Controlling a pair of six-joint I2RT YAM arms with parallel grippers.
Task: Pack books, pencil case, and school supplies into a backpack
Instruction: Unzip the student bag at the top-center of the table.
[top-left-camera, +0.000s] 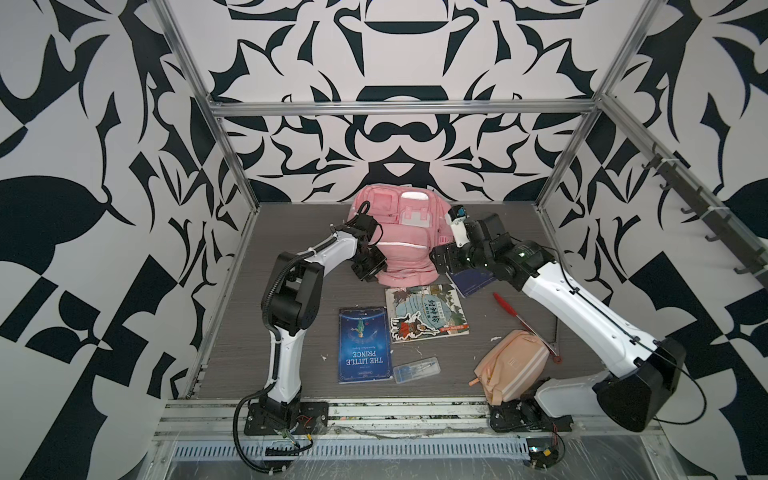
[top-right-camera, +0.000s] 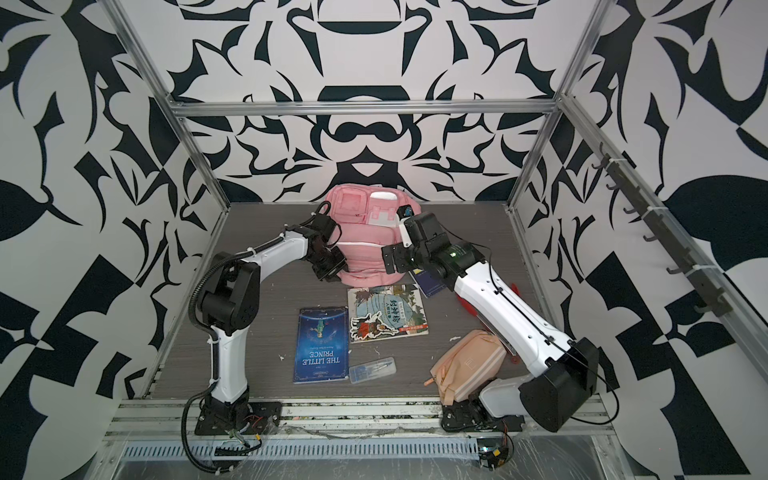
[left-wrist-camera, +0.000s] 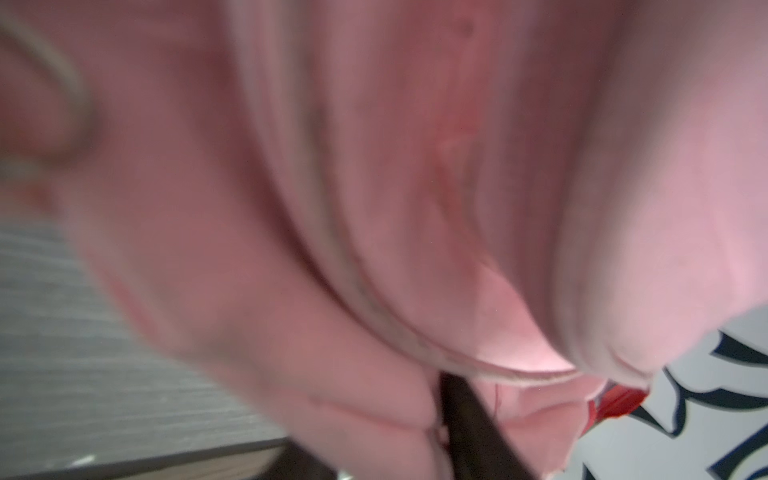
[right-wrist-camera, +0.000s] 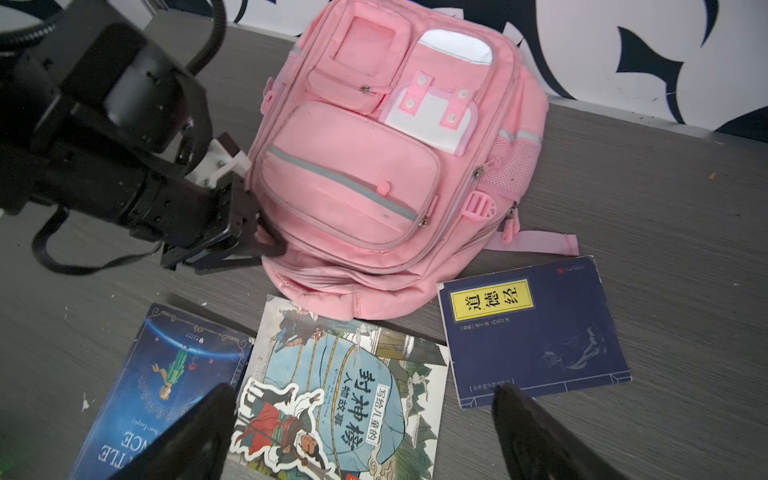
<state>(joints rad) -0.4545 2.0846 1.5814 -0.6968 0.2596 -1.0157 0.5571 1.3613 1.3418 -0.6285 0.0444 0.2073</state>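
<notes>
Fingers on my left gripper (right-wrist-camera: 272, 247) are pinched narrow on the backpack's (right-wrist-camera: 353, 174) side fabric, at the table's (top-left-camera: 291, 224) far end. Those on my right gripper (right-wrist-camera: 363, 392) gape wide, empty, over the illustrated book (right-wrist-camera: 345, 365). I count three books: that one, a blue book (top-left-camera: 365, 345) and a navy book (right-wrist-camera: 536, 332). I also count one pencil case (top-left-camera: 513, 365), one clear supplies box (top-left-camera: 417, 369) and one backpack.
</notes>
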